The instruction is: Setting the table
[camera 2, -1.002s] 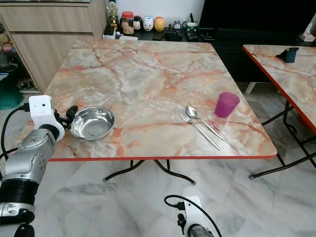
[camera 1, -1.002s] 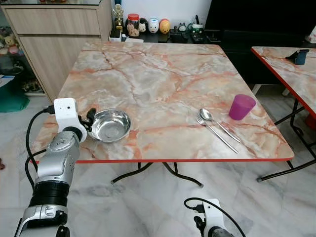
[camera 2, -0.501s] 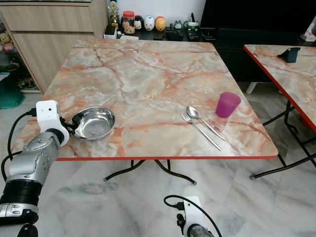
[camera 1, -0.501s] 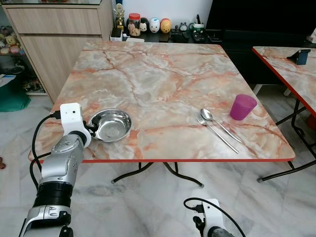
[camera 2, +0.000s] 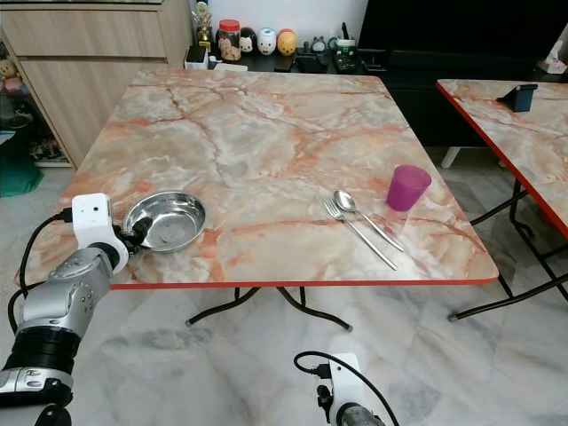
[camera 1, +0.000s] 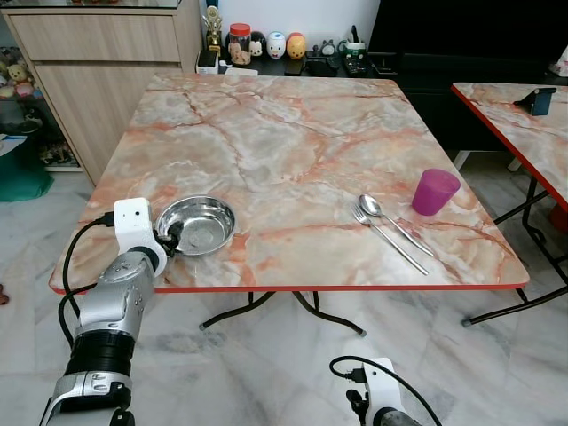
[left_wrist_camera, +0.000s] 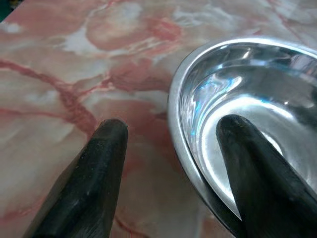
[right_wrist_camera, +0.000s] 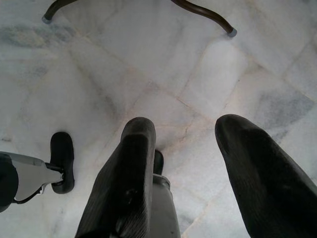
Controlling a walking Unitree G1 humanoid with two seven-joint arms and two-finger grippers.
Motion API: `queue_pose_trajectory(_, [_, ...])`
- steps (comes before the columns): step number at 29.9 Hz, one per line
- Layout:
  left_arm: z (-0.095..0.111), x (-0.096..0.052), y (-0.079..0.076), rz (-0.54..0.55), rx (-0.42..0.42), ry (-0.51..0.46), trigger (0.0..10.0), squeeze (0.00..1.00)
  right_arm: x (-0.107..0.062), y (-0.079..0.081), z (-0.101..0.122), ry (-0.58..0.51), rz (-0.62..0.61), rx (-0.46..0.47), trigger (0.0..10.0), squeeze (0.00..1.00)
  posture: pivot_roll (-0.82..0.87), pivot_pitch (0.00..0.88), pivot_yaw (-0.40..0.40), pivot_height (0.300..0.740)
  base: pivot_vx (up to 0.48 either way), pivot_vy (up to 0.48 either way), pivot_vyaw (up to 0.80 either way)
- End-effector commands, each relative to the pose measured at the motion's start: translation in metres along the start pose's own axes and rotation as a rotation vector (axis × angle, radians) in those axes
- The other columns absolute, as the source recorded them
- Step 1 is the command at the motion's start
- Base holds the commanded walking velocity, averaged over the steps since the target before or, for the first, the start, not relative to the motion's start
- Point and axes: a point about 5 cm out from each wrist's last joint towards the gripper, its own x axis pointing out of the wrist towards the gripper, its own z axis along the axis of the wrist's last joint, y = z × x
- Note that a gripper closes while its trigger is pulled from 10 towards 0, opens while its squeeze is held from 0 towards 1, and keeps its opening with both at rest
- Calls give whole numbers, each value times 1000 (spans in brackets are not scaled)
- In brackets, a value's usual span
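Note:
A steel bowl [camera 1: 197, 225] sits near the front left corner of the marble table [camera 1: 284, 133]. My left gripper [camera 1: 169, 238] is open at the bowl's near left rim. In the left wrist view one finger [left_wrist_camera: 257, 168] lies inside the bowl [left_wrist_camera: 247, 104] and the other finger [left_wrist_camera: 99, 168] rests outside over the table top, with the rim between them. A fork and spoon [camera 1: 390, 232] lie side by side at the front right, next to a purple cup [camera 1: 435, 192]. My right gripper [right_wrist_camera: 185, 129] hangs open low over the floor.
A second marble table [camera 1: 524, 115] stands to the right with a narrow gap between. A wooden cabinet [camera 1: 106, 53] and a low shelf with jars and figures [camera 1: 266, 44] are behind. The table's dark legs [right_wrist_camera: 203, 12] curve over the tiled floor.
My left arm has lowered a little, its fingers at the bowl's rim. The bowl, cutlery and cup have stayed put.

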Motion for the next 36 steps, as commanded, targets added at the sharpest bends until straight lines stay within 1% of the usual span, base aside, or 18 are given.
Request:
queue_pose_trajectory(1, [-7,0,-2,-10,-6,34,10000,0,0,-4,0,5,-5,-3,10000,0,61,11,-80,740,0,0,0])
queue_pose_trajectory(3, [-8,0,-3,-16,-9,39,10000,0,0,-3,0,4,-5,-3,10000,0,59,11,-79,740,0,0,0])
queue_pose_trajectory(5, [-11,0,-6,-33,-31,51,10000,0,0,-3,0,3,-4,-2,10000,0,60,10,-80,740,0,0,0])
queue_pose_trajectory(10, [-11,0,-6,-34,-49,46,10000,0,0,-3,0,4,-4,-2,10000,0,60,10,-80,740,0,0,0])
queue_pose_trajectory(11, [-10,0,-5,-36,-67,44,5647,0,0,-3,0,5,-3,-2,10000,0,60,10,-80,740,0,0,0])
queue_pose_trajectory(12, [-9,0,-5,-41,-76,43,0,0,0,-3,0,5,-2,-2,10000,0,62,10,-80,740,0,0,0])
queue_pose_trajectory(23, [-8,0,-6,-54,-79,37,0,0,0,-4,1,3,-2,-3,10000,0,62,10,-81,740,0,0,0])
queue_pose_trajectory(36, [-14,-1,-9,-68,-75,51,0,0,0,-4,1,3,-1,-8,10000,0,66,8,-83,740,0,0,0])
